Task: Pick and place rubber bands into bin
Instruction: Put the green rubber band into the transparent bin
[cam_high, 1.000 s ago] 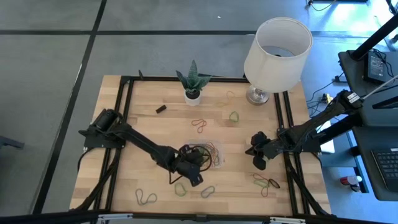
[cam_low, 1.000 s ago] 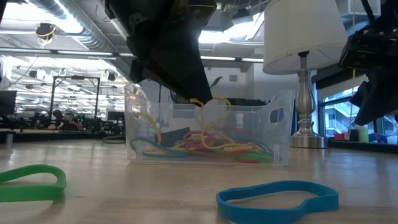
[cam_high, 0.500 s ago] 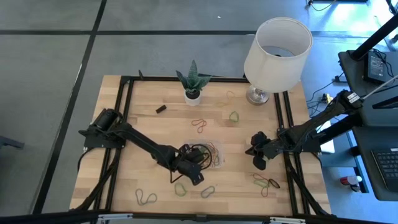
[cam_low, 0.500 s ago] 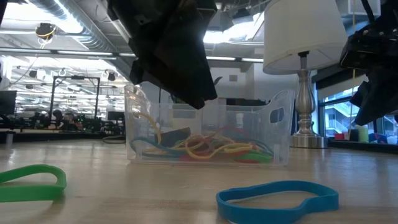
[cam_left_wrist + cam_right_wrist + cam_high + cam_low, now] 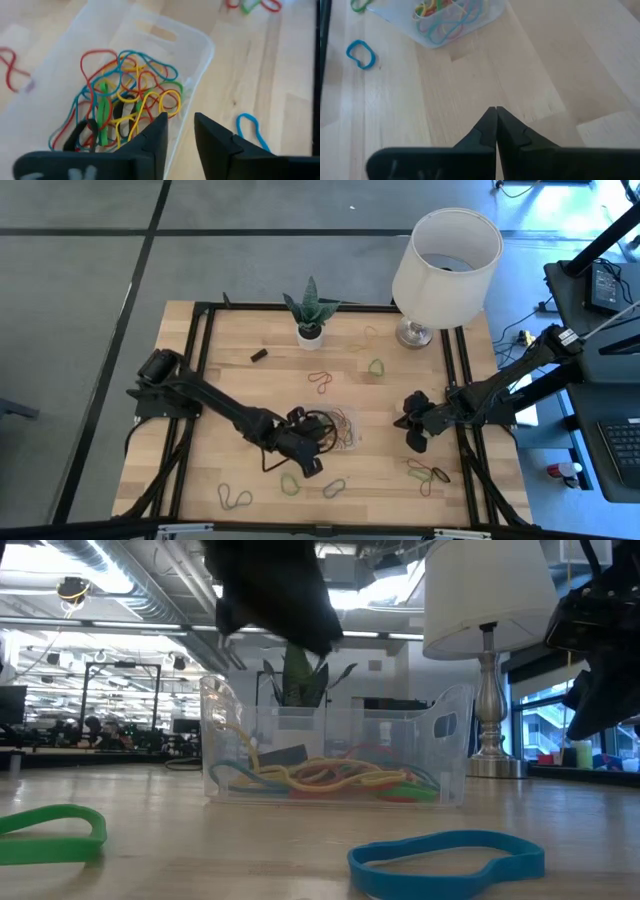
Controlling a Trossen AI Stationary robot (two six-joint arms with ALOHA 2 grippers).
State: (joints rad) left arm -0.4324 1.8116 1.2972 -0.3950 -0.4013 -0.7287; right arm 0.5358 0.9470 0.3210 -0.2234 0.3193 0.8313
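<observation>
A: Behind the pale wooden table the low view shows an open workshop hall with ceiling ducts; on the table, the biggest item is a white drum-shaped lamp shade on a metal stem, then a small spiky green plant in a white pot at the far edge

B: And the arms?

A: Two dark ones. At the table's right side the right gripper hangs low over bare wood, pinched together with nothing between its fingers. The left gripper hovers above the near rim of the small clear plastic bin with rounded corners; its fingers stand a little apart and nothing hangs from them

B: Where are the rubber bands?

A: A tangled heap of thin red, yellow, blue and green rubber bands lies on the floor of the bin, near the table's middle. So a good share is done

B: What is left?

A: Quite a few loose loops. A blue band and a green band lie in front of the bin in the low view. From above I count a cluster of green and red loops near the right arm, a green one between two bluish ones at the near edge, a red one and a green one beyond the bin, and a faint yellowish one by the lamp foot

B: Your judgement?

A: Roughly midway; I'd guess the left arm goes for one of the near bands next, though that is only a guess. A small black block sits apart and is no band
</observation>
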